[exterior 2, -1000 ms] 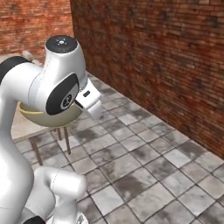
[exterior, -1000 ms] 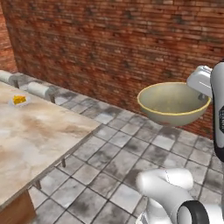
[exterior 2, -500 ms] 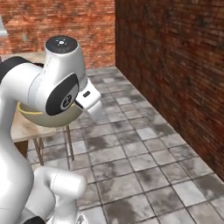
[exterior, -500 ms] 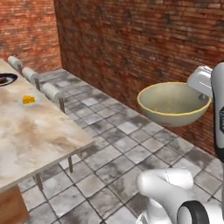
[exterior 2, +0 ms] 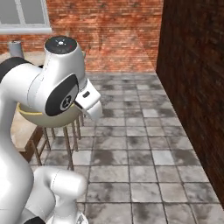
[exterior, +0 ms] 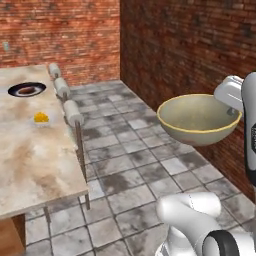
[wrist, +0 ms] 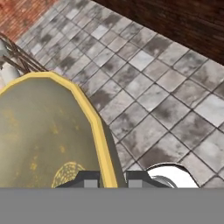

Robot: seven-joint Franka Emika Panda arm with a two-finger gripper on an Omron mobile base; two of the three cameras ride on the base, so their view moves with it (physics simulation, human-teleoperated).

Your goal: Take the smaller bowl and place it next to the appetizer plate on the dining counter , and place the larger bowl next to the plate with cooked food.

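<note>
larger bowl (exterior: pixel 199 119) | held upright over the floor, off the worktop's (exterior: pixel 30 155) right edge | gripper (wrist: pixel 113 178) clamped on its rim | dark food plate (exterior: pixel 27 89) lies far-left, near the worktop's far edge

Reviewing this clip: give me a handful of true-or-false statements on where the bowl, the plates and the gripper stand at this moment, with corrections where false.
1. The larger bowl is held in the air above the tiled floor. True.
2. The gripper is closed on the bowl's rim, one finger inside and one outside. True.
3. The larger bowl rests on the dining counter. False: it is carried off to the side of the counter, above the floor.
4. The appetizer plate with the cheese wedge lies on the floor. False: it sits on the dining counter.
5. A dark plate lies farther along the counter than the cheese. True.
</note>
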